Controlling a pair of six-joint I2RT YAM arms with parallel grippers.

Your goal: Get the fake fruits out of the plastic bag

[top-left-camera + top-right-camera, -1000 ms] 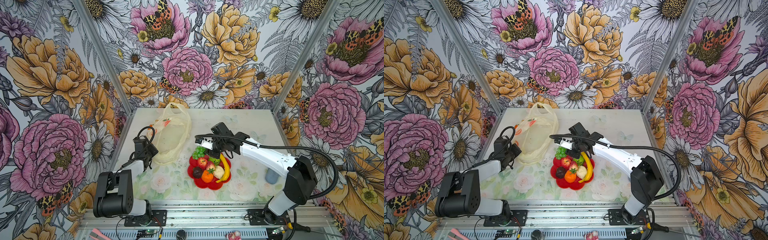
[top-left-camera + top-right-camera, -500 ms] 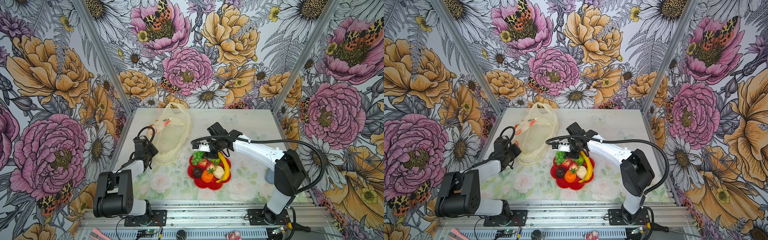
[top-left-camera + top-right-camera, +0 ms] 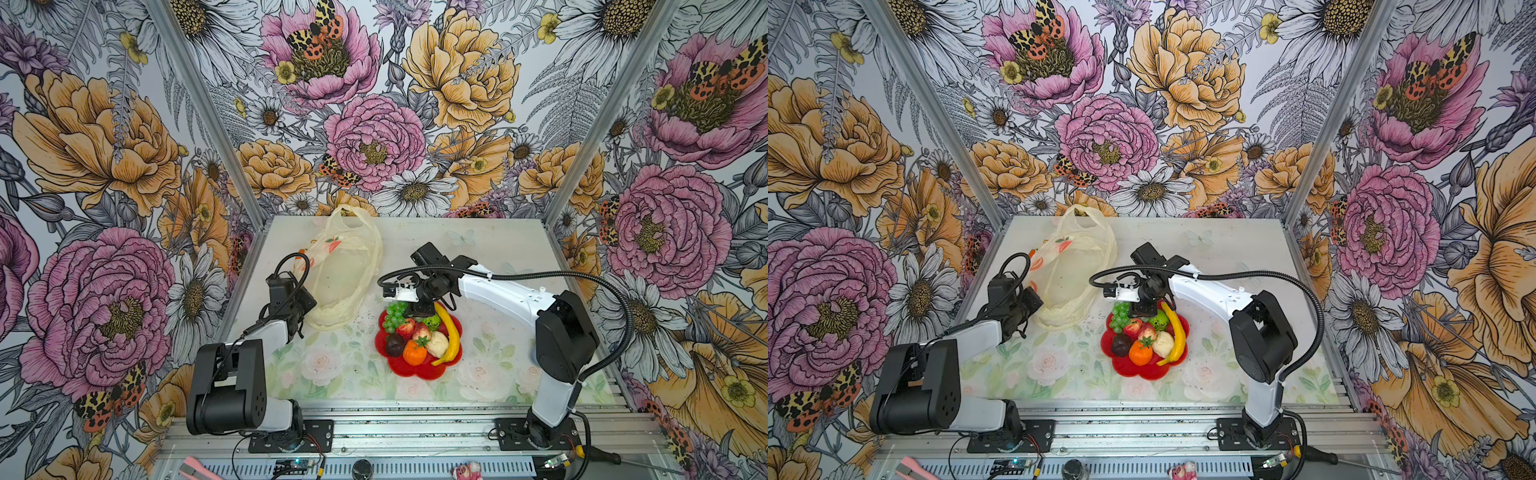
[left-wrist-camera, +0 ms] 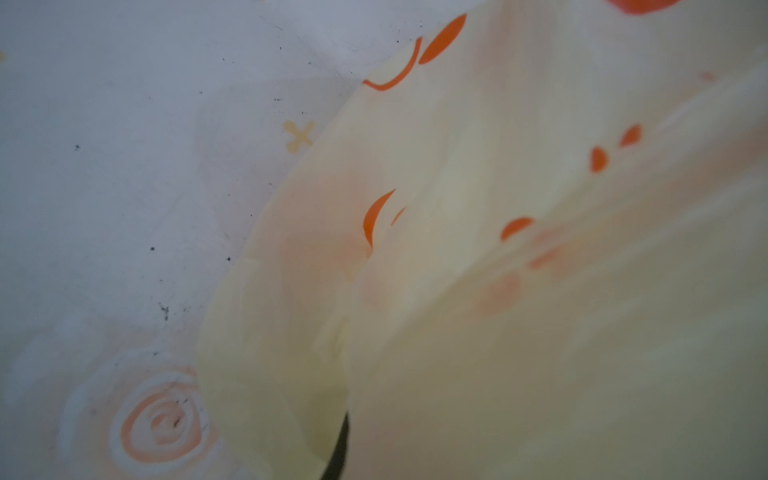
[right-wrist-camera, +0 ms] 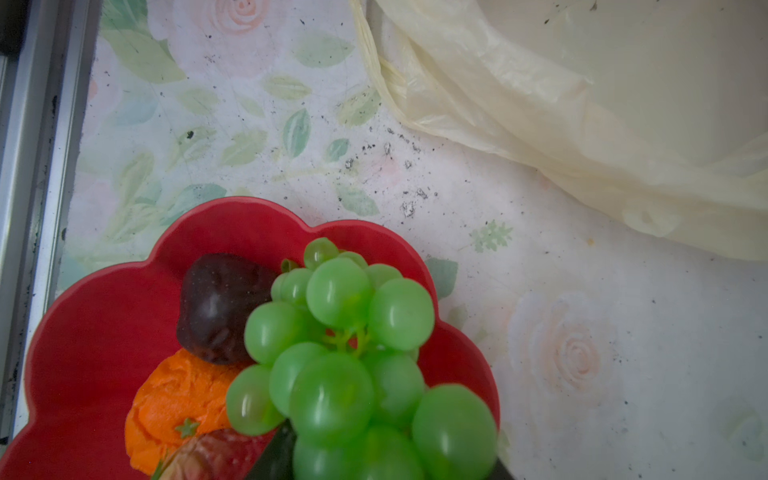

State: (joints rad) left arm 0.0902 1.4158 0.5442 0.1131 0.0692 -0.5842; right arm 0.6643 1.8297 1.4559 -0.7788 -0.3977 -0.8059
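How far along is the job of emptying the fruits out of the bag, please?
Done: the fruits, banana, orange and plum among them, lie on the plate, and the bag looks empty. In hand: the right tool hangs over the grapes at the plate's edge; the left tool pinches the bag. Left: seemingly only to release and withdraw.

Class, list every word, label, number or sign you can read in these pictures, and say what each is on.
None can be read.
The plastic bag carries only orange-red printed shapes, no letters.
The table cover shows roses, leaves and a small yellow cross: pattern, not writing.
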